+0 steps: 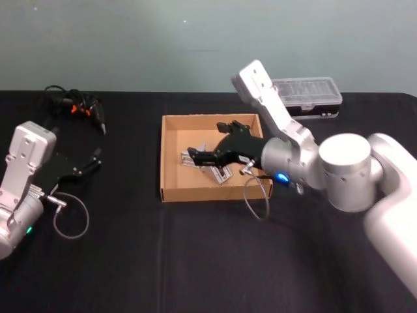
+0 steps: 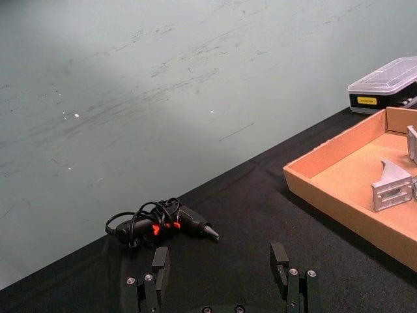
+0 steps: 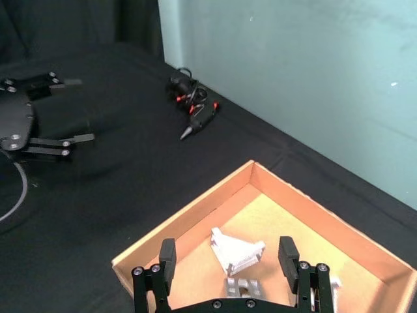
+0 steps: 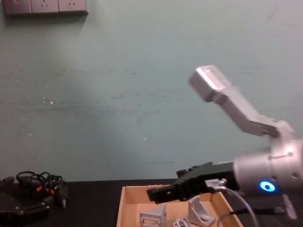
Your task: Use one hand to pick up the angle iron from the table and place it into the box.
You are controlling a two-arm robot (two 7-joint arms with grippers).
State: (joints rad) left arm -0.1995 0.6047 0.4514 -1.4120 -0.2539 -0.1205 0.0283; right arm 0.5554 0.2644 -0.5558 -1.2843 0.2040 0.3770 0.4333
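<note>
The tan cardboard box sits mid-table on the black tabletop. Silver angle irons lie on its floor. My right gripper hovers low over them, inside the box's outline. In the right wrist view its fingers stand open and empty, with an angle iron lying on the floor below the gap. The chest view shows the same gripper just above two angle irons. My left gripper rests open at the table's left, away from the box.
A black glue gun with a coiled cord lies at the back left. A black plastic case with a clear lid stands behind the box on the right. A cable loop hangs from the right wrist over the box's front corner.
</note>
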